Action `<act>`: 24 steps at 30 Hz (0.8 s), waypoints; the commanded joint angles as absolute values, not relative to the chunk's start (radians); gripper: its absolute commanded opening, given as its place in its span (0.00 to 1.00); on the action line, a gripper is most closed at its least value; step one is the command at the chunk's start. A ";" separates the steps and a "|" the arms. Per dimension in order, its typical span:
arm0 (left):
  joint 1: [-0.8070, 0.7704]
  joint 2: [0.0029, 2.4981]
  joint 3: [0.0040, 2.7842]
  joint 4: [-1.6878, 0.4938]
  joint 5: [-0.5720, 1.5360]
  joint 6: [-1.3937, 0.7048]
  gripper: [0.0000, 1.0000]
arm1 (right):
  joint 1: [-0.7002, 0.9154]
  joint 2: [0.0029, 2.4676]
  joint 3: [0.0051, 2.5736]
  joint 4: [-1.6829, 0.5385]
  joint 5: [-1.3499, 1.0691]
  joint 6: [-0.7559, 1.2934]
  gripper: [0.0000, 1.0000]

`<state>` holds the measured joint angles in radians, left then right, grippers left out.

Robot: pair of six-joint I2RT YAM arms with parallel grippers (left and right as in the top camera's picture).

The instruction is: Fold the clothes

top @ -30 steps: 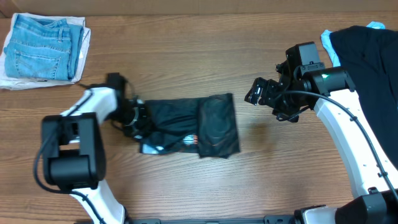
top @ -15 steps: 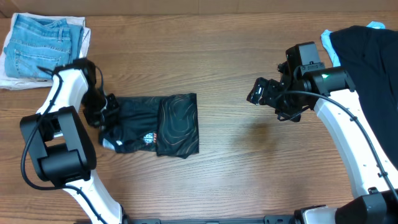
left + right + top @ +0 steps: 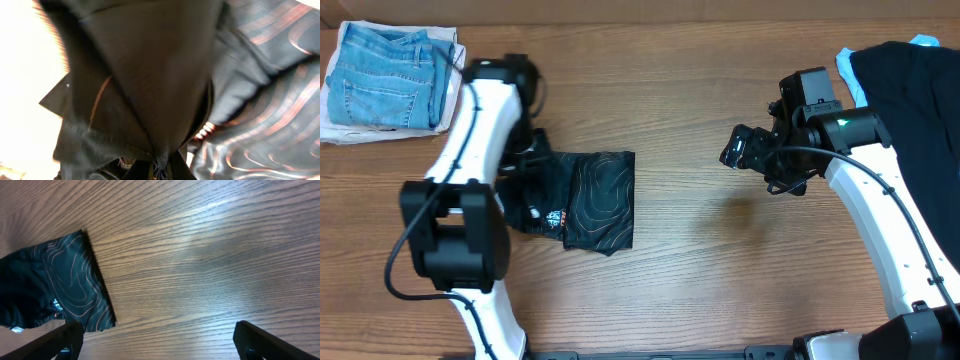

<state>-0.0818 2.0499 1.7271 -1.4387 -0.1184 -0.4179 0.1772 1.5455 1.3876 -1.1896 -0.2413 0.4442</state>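
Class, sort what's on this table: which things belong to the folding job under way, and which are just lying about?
In the job: black contour-patterned shirt; left gripper, shut on it; right gripper, open.
Lying about: folded jeans on white cloth; dark garment heap at right edge; light-blue cloth beside it.

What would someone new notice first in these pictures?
The black shirt with thin orange lines lies folded left of centre, its left edge pinched in the shut left gripper. Next come the right gripper, hanging open over the table, and folded jeans in the far left corner.
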 commanded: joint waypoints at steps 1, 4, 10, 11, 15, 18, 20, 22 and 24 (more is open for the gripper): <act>-0.178 2.046 1.753 -1.449 -0.157 -0.477 0.04 | 0.173 1.530 1.415 -1.184 -0.224 0.437 1.00; -0.250 2.046 1.753 -1.454 -0.157 -0.495 0.04 | 0.173 1.530 1.414 -1.184 -0.224 0.437 1.00; -0.352 2.046 1.753 -1.459 -0.142 -0.521 0.04 | 0.173 1.530 1.414 -1.185 -0.174 0.437 1.00; -0.363 2.046 1.753 -1.458 -0.130 -0.521 0.04 | 0.173 1.530 1.414 -1.185 -0.164 0.437 1.00; -0.399 2.046 1.753 -1.450 -0.124 -0.522 0.04 | 0.173 1.530 1.414 -1.182 -0.156 0.438 1.00; -0.419 2.046 1.753 -1.440 -0.102 -0.521 0.04 | 0.173 1.531 1.414 -1.178 -0.156 0.438 1.00; -0.427 2.046 1.753 -1.439 -0.091 -0.521 0.04 | 0.173 1.531 1.414 -1.176 -0.150 0.438 1.00; -0.433 2.046 1.753 -1.441 -0.080 -0.521 0.04 | 0.173 1.532 1.414 -1.176 -0.120 0.438 1.00; -0.434 2.046 1.753 -1.443 -0.070 -0.521 0.04 | 0.171 1.532 1.414 -1.176 -0.082 0.438 1.00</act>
<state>-0.4255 2.0499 1.7287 -1.4406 -0.1040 -0.4995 0.1768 1.5455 1.3876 -1.1801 -0.1482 0.4438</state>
